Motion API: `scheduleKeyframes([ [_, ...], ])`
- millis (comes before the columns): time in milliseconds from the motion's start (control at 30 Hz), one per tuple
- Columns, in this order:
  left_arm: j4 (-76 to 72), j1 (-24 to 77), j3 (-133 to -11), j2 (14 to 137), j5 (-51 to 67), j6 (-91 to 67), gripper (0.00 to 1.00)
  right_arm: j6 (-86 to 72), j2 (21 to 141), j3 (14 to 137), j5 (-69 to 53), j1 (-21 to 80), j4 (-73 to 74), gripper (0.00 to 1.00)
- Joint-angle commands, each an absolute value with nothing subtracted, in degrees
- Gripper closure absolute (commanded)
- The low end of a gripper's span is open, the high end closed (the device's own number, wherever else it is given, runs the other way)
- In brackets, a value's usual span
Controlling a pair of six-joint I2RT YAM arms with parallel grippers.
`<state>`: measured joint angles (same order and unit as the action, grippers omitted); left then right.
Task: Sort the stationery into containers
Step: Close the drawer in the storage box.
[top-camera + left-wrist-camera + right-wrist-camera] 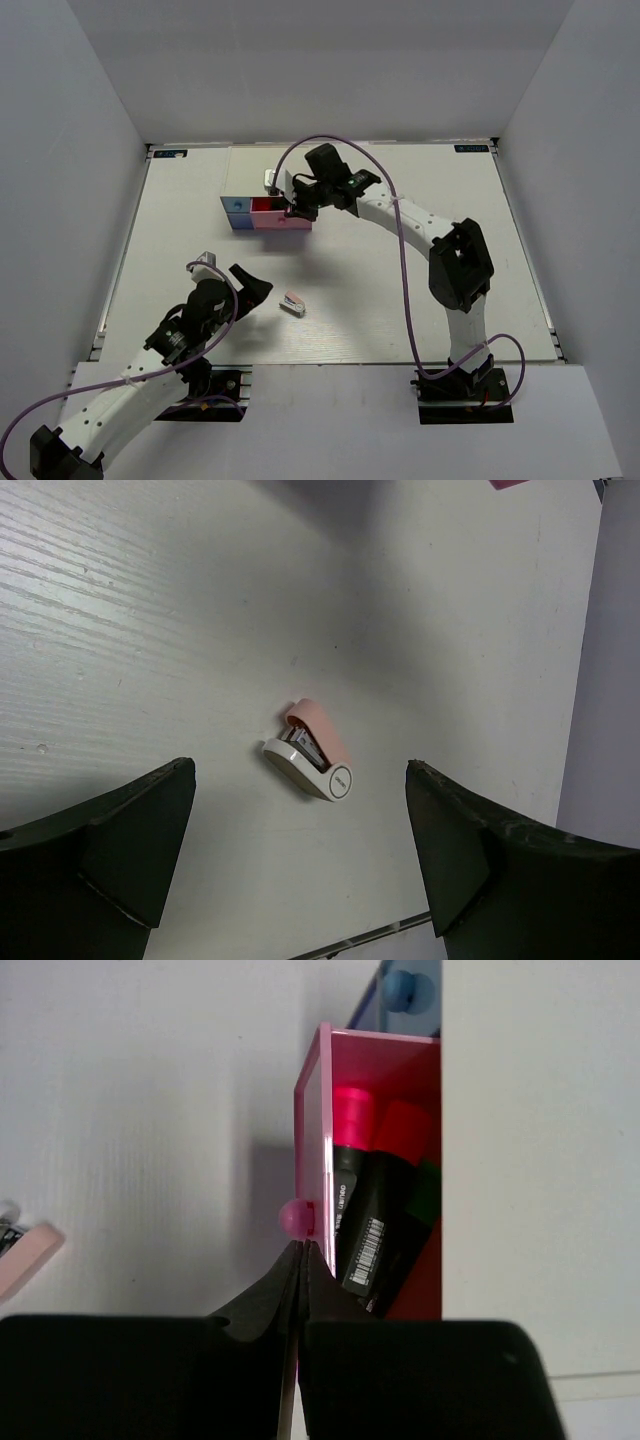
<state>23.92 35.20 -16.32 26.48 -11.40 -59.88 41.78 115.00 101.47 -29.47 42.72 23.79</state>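
The pink drawer (pixel 372 1170) of the containers box (pixel 240 212) stands pulled out. Three black highlighters lie inside it, with a pink cap (pixel 352 1115), a red-orange cap (pixel 405 1130) and a green cap (pixel 428 1188). My right gripper (pixel 300 1247) is shut, its tips just under the drawer's round pink knob (pixel 298 1218) and nothing between them; in the top view it (pixel 297 209) hangs over the drawer. The pink-and-white stapler (pixel 315 755) lies on the table in front of my left gripper (pixel 300 770), which is open wide above the table. From above, the stapler (pixel 294 303) is right of that gripper (pixel 240 275).
A blue drawer knob (pixel 405 988) shows beside the pink drawer, and the box's white top (pixel 530 1160) fills the right of the right wrist view. The table's near edge (pixel 370 935) runs well to my side of the stapler. White walls surround the table (pixel 400 300).
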Motion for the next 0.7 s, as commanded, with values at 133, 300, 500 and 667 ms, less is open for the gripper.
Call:
scheduleKeyframes([
  [133,23.1,35.0,-16.0,26.7,-12.1,-59.9,0.05,39.3,115.7,102.1,-16.2,44.0,17.4,1.0],
  [300,22.6,35.0,-16.0,27.2,-12.1,-59.9,0.05,39.2,115.8,101.7,-12.8,44.6,15.4,1.0],
  [500,22.6,35.0,-16.0,27.2,-12.1,-59.9,0.05,39.4,116.2,101.4,-7.9,45.4,12.6,1.0],
  [667,22.6,35.0,-16.0,27.2,-12.1,-59.9,0.05,39.4,116.1,100.6,-5.6,45.9,10.6,1.0],
])
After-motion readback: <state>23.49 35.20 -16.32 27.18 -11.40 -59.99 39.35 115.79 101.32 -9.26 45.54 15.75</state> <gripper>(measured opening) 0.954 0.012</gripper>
